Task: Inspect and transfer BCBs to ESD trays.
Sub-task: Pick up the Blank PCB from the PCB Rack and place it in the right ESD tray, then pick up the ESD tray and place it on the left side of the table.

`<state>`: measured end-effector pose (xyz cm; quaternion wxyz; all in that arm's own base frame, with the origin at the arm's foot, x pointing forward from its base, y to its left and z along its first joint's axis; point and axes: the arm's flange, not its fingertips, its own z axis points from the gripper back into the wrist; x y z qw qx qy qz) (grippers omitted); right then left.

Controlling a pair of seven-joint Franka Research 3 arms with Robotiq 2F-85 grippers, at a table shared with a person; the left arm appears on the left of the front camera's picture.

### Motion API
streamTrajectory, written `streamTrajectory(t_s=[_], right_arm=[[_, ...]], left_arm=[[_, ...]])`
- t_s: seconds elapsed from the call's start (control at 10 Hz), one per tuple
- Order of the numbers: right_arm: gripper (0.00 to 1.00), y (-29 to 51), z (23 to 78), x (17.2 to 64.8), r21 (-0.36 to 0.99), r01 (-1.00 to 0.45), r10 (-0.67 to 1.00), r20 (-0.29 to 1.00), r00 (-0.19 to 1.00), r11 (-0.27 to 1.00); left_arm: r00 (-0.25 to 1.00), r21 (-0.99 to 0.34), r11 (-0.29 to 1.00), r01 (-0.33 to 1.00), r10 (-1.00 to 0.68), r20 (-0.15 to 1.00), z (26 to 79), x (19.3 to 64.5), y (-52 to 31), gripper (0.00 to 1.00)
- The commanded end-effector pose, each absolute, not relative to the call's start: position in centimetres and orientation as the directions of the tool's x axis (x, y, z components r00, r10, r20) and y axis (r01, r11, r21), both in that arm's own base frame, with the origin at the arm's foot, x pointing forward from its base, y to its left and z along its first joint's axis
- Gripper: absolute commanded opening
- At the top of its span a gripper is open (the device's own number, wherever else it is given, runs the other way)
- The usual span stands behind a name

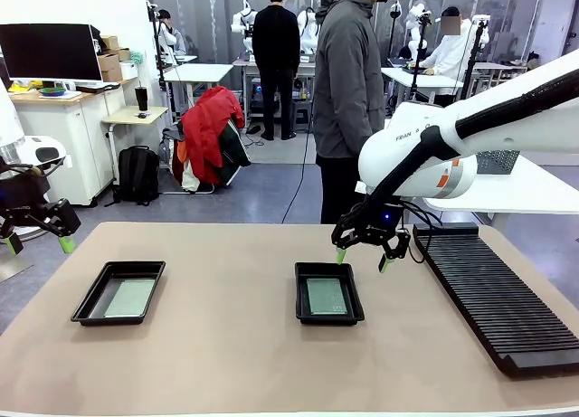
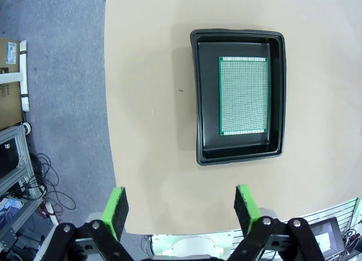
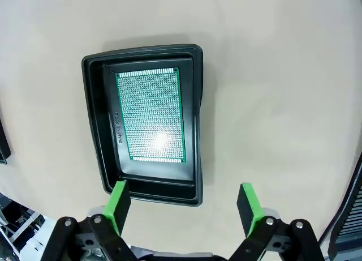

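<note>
Two black trays on the table (image 1: 226,345), each with a green board inside, left tray (image 1: 118,291) far left of the middle tray (image 1: 328,293), right gripper (image 1: 362,259) above the middle tray's right side, jaws spread, left gripper (image 1: 38,243) just inside the table's left edge, jaws spread

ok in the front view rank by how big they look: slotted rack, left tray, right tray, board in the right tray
1. slotted rack
2. left tray
3. right tray
4. board in the right tray

Glossy black plastic trays (image 3: 102,131), green perforated boards (image 3: 150,114) with sheen, matt tan tabletop (image 1: 235,345)
</note>
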<state>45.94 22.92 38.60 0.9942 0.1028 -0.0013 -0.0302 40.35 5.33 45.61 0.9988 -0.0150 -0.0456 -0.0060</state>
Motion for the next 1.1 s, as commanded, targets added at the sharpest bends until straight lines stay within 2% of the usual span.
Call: streamTrajectory(t_s=[0.0,1.0], right_arm=[[1.00,23.00,38.45,46.03,0.207,0.060,-0.061,0.002,0.998,0.977],[1.00,23.00,38.45,46.03,0.207,0.060,-0.061,0.002,0.998,0.977]], left_arm=[[0.996,-0.030,0.999,0.020,-0.017,0.092,45.45,40.28,5.43,1.00],[0.996,-0.030,0.999,0.020,-0.017,0.092,45.45,40.28,5.43,1.00]])
